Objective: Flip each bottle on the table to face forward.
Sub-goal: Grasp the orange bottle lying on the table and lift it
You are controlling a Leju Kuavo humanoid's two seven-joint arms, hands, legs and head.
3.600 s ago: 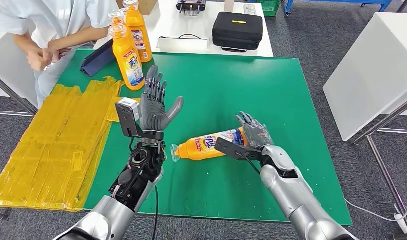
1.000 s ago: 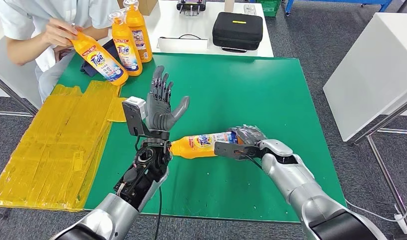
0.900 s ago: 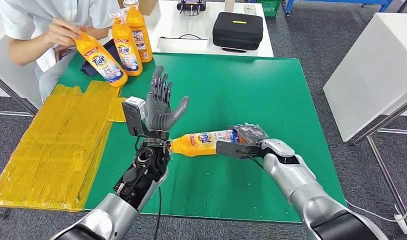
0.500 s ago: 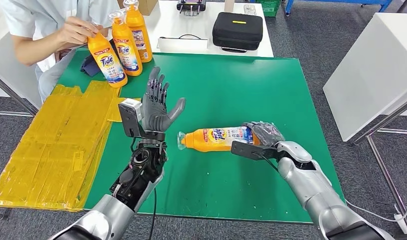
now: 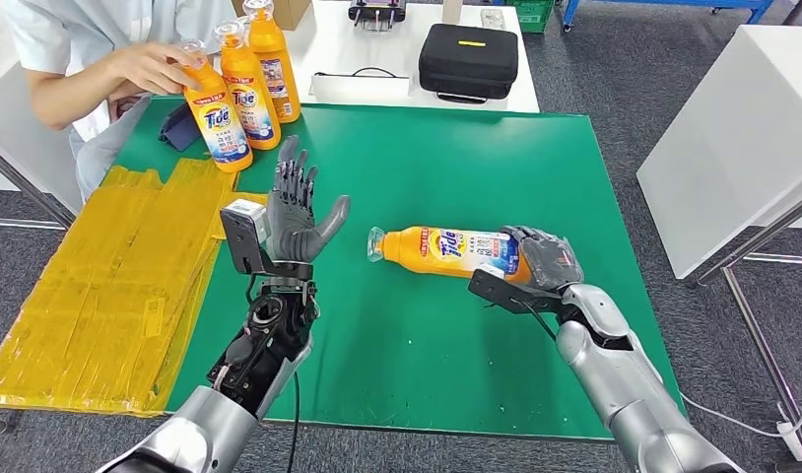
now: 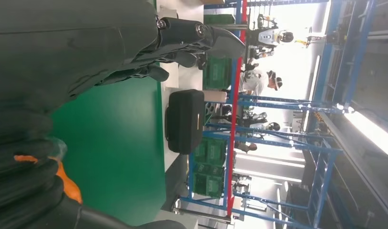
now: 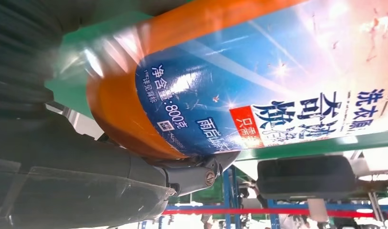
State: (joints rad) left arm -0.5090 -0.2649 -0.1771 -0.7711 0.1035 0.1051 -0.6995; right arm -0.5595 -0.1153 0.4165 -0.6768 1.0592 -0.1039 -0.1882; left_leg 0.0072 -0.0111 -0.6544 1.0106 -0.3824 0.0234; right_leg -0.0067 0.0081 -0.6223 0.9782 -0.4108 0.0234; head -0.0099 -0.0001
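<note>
right hand [image 5: 538,261] has the base end of the orange bottle [image 5: 446,250] in its grip, bottle on its side over the green counter [image 5: 456,168], cap pointing toward the left hand [image 5: 297,217]. left hand is raised beside it, fingers spread, holding nothing. a person's hand [image 5: 149,67] grips another bottle [image 5: 218,118] far past the left hand.

An orange detergent bottle [image 5: 446,250] with a blue-and-white label lies horizontal, its base wrapped by the right hand's fingers [image 5: 543,258], clear cap pointing away from them. Three like bottles [image 5: 241,91] stand upright well beyond the left hand's fingers [image 5: 291,187].
</note>
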